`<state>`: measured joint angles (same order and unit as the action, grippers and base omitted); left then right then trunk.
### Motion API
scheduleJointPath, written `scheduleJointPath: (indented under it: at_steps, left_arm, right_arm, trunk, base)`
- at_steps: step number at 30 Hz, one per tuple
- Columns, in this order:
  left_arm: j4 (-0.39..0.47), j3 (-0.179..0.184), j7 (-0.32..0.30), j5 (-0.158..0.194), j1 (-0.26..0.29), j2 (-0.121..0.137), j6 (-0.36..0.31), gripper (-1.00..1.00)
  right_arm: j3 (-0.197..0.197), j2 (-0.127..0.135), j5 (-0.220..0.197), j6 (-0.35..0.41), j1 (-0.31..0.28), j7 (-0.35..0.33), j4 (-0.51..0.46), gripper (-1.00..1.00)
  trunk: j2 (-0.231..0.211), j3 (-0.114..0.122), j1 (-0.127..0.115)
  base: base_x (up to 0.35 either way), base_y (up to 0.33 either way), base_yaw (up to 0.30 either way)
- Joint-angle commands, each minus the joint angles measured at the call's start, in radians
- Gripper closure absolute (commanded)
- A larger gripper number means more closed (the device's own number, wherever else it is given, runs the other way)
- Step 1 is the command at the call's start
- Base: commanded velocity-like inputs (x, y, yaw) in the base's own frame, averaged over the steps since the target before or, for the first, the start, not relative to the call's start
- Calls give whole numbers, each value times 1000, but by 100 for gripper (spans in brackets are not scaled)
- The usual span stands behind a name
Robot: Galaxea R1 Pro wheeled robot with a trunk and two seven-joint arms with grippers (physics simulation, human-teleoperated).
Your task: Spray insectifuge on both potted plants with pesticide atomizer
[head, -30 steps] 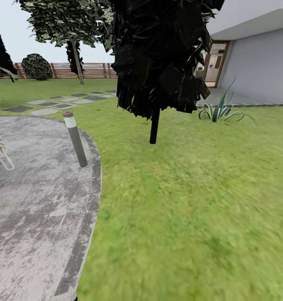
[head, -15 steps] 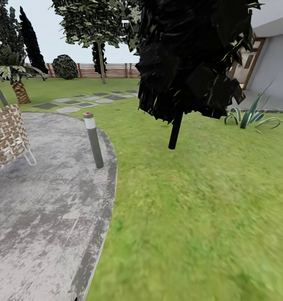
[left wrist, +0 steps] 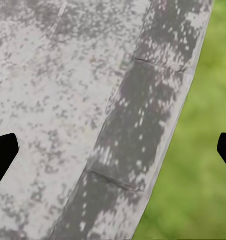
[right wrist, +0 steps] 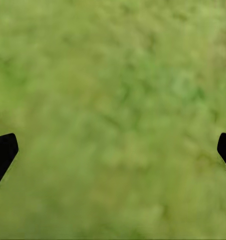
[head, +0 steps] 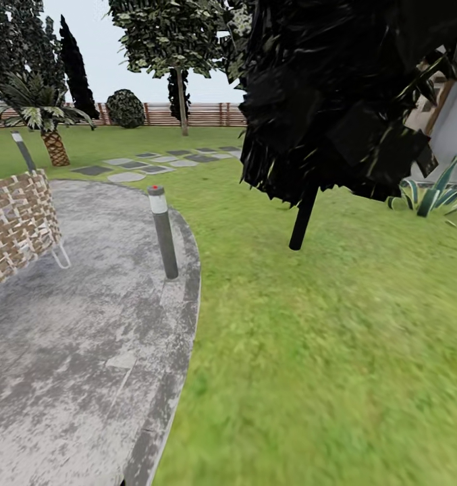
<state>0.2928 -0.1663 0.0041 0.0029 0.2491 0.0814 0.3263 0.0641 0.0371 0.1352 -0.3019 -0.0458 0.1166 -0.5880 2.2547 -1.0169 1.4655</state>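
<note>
**While the bottle is out of sight, the robot is on its way through the garden**

Since neither the spray bottle nor the two small leafy plants can be made out anywhere, the step in hand looks like travel and search, not grasping. From the head view, the robot stands at the seam between the round grey patio (head: pixel 66 351) and the lawn (head: pixel 336 351). A short grey bollard (head: pixel 163 233) with a red dot on its cap rises at the patio's edge, and a woven wicker chair (head: pixel 15 226) sits on the paving further to the robot's left. A tree with very dark foliage (head: pixel 350 94) stands close on the grass ahead, and a spiky striped plant (head: pixel 434 192) grows beyond it near the house wall. Stepping stones (head: pixel 164 162) lead off toward a slatted fence (head: pixel 194 115), with a palm (head: pixel 49 121) and a round dark bush (head: pixel 125 108) in the distance.

The left gripper (left wrist: pixel 113 152) hangs over the patio's darker border strip (left wrist: pixel 133 135), where paving meets grass; the right gripper (right wrist: pixel 113 152) hangs over plain grass. On each, only the dark fingertips (left wrist: pixel 2 152) (right wrist: pixel 2 150) show at the picture's edges, spread wide with nothing between them.

My judgement: the next move calls for turning or driving until the slim white bottle comes into view, then stopping close enough to reach down for it. Where it lies cannot be told from these pictures.
</note>
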Motion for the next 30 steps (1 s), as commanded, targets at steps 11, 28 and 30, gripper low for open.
scheduleJointPath:
  at_steps: [11, 28, 30]
  left_arm:
    - [-1, -1, 0, 0, 1, 0, 3, -100]
    - [-1, 0, 0, 0, 1, 0, 4, -100]
    - [-1, 0, 0, 0, 1, 0, 4, -100]
  right_arm:
    - [2, 0, 11, -2, 0, 5, 0, -100]
    - [2, 0, 11, -2, 0, 5, 2, -100]
    - [2, 0, 11, -2, 0, 5, 2, -100]
  trunk:
    - [0, 3, 0]
    - [0, 9, 0]
    - [0, 10, 0]
  base:
    - [172, 0, 269]
    - [19, 0, 270]
    - [0, 0, 270]
